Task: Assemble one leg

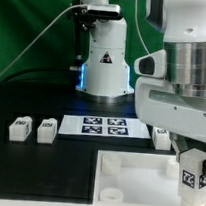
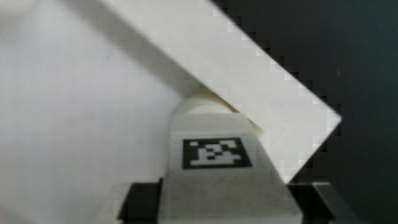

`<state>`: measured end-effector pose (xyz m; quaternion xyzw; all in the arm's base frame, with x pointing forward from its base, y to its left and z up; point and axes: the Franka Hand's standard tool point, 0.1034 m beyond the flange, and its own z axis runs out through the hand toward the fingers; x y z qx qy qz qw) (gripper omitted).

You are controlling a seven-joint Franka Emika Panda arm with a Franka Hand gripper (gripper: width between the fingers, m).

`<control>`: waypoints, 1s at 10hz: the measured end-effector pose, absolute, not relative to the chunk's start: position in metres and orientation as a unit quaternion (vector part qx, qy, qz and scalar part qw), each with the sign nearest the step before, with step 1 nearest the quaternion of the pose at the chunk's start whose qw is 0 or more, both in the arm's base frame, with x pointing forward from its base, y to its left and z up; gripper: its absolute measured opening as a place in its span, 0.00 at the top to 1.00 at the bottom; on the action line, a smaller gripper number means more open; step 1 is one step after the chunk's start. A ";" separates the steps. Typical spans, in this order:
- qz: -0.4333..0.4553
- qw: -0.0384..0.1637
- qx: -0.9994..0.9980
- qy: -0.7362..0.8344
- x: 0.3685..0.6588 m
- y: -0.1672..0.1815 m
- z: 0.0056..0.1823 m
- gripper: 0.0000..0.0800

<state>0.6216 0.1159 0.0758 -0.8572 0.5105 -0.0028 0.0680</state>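
Observation:
My gripper [image 1: 192, 161] is shut on one leg [image 1: 193, 178], a small white block with a black-and-white tag facing the camera. It holds the leg upright over the right corner of the large white tray-like piece [image 1: 125, 185] at the front. In the wrist view the leg [image 2: 217, 140] sits between my two black fingers [image 2: 146, 200], with my gripper [image 2: 226, 205] closed on its sides. The leg's far end touches or nearly touches the tray-like piece's slanted edge [image 2: 231, 70]. Whether it sits in a corner socket is hidden.
Two more legs [image 1: 20, 128] [image 1: 46, 130] lie at the exterior view's left, and another [image 1: 161, 138] to the right of the marker board [image 1: 102, 124]. The robot base [image 1: 104, 66] rises behind the board. The table is black.

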 end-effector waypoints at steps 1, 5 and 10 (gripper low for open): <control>0.007 0.074 -0.811 0.580 0.621 0.118 0.075 0.63; 0.030 0.083 -0.690 0.719 0.620 0.125 0.074 0.63; 0.015 0.084 -0.803 0.590 0.619 0.130 0.074 0.25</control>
